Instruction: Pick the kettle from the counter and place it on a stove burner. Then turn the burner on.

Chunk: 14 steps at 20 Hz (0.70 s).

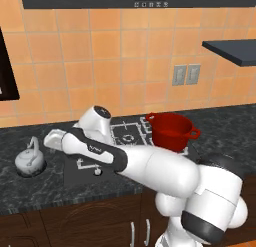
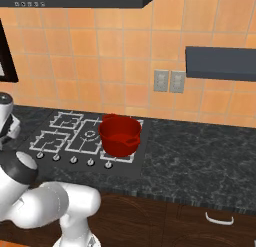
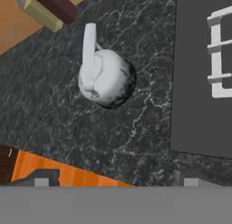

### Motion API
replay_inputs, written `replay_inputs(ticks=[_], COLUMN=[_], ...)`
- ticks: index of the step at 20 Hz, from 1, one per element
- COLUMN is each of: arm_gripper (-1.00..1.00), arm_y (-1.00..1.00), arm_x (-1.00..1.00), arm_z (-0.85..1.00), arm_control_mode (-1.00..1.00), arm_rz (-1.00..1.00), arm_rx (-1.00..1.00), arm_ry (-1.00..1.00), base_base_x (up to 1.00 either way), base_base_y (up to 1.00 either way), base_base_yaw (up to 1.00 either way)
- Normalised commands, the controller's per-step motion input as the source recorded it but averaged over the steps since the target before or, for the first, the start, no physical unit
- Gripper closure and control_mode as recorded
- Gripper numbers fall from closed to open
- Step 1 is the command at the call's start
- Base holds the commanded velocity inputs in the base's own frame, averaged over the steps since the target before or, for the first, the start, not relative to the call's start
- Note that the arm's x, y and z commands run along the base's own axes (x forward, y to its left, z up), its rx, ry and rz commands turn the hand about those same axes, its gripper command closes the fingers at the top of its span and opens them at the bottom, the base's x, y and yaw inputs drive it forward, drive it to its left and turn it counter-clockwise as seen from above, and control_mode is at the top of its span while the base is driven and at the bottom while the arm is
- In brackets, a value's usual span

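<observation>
Kettle: the kettle [image 1: 30, 161] is small, squat and silvery-grey, with a rounded body mottled light and dark, a thin arched handle over the top and a short spout. From above in the hand view [image 3: 106, 75] the handle reads as a pale strap across the body.
Kettle place: it stands upright on the counter [image 1: 35, 191], left of the black stove panel [image 1: 80, 173] and apart from its edge. Dark marbled stone shows all round it in the hand view [image 3: 68, 123].
Stove burner: a small square grey wire grate, the stove burner [image 2: 50, 140], sits at the front left of the panel in the right base view. Nothing stands on it. Part of a pale grate [image 3: 217, 60] shows at the right edge of the hand view.
Containers: 1 red pot [image 1: 171, 131] with 2 side handles stands on the right side of the stove [image 2: 120, 135]. Its inside looks red and bare; what lies deep in it I cannot tell.
Knobs: a row of 5 small round knobs [image 2: 73, 160] runs along the front edge of the panel.
Gripper: the gripper [image 1: 50, 140] hangs above the counter, up and to the right of the kettle, touching nothing.
Gripper opening: 2 dark finger tips [image 3: 41, 177] rise at the bottom of the hand view, set well apart with bare counter between them, so the jaws stand wide and hold nothing.
</observation>
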Motion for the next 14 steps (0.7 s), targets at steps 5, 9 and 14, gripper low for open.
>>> replay_inputs(ticks=[5, 9, 14], arm_gripper=[-1.0, -1.0, -1.0], arm_y=[0.36, 0.44, 0.61], arm_x=[0.28, 0.37, 0.44], arm_z=[0.0, -0.01, -0.12], arm_control_mode=[-1.0, -1.0, -1.0], arm_rz=[-0.05, -0.11, -0.1], arm_rx=[0.0, -0.01, -0.03], arm_ry=[0.0, 0.0, 0.03], base_base_x=[0.0, 0.0, 0.0], base_base_y=[0.0, 0.0, 0.0], base_base_yaw=[0.0, 0.0, 0.0])
